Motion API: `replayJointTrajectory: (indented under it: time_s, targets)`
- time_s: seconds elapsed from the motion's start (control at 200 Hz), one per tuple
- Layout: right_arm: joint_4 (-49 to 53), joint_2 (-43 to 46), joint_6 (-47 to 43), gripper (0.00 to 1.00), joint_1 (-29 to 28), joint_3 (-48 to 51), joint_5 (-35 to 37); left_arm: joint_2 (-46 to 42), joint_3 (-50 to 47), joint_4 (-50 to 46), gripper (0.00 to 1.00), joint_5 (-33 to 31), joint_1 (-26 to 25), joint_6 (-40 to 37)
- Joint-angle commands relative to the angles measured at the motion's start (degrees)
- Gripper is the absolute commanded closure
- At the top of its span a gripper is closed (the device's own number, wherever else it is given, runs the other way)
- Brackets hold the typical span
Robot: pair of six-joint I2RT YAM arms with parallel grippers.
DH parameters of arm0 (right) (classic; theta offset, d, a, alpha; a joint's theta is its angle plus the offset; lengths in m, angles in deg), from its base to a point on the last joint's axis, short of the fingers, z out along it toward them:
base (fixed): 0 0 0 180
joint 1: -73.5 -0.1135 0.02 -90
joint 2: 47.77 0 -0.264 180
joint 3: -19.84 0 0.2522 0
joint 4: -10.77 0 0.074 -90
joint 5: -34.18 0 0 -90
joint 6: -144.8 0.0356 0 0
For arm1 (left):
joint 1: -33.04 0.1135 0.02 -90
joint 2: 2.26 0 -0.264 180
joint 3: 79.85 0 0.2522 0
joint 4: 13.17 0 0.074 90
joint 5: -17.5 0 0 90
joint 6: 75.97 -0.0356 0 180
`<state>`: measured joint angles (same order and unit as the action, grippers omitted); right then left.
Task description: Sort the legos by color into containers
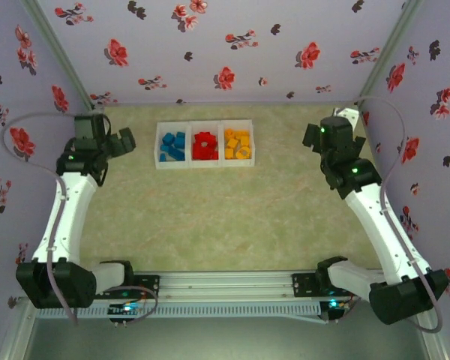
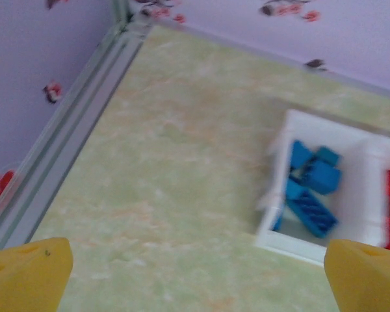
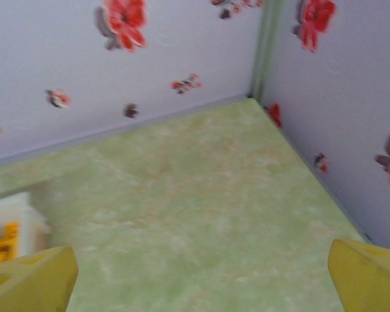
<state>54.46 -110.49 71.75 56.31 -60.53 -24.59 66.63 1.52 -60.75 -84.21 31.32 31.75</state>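
Observation:
Three joined white bins (image 1: 204, 123) stand in a row at the back of the table. The left bin holds blue legos (image 1: 172, 146), the middle bin red legos (image 1: 204, 145), the right bin yellow-orange legos (image 1: 238, 144). My left gripper (image 1: 124, 142) hangs left of the bins, open and empty. In the left wrist view the blue legos (image 2: 312, 188) lie in their bin (image 2: 292, 244), and the yellow fingertips (image 2: 27, 273) stand far apart. My right gripper (image 1: 312, 136) is right of the bins, open and empty, its fingertips (image 3: 367, 276) wide apart; a yellow lego (image 3: 1, 244) shows at the left.
Floral walls (image 1: 210, 45) close the table on three sides, with corner posts at back left and back right. A rail (image 1: 225, 289) with both arm bases runs along the near edge. Green marbled tabletop (image 1: 225, 217) lies between the bins and the rail.

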Motion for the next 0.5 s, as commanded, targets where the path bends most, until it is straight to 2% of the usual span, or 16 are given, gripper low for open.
replayJointTrajectory:
  time_s: [0.0,0.225,0.275,0.495]
  targets:
    - [-7.2,1.6,-1.2,0.00,1.0,4.8,5.9,-1.0,-10.4,15.8,0.00,-4.1,1.4,-1.9]
    - [-15.5,0.4,-4.2,0.00,3.7,13.9,8.4,2.2,-29.7,43.1,0.00,2.0,4.9,-5.9]
    - [-19.1,0.7,-5.1,0.00,4.4,16.9,6.4,3.5,-32.3,47.7,0.00,4.1,6.0,-6.0]
    - [-34.4,3.7,-9.8,0.00,6.4,29.0,-5.9,7.5,-38.4,61.6,0.00,4.7,7.6,-7.7]
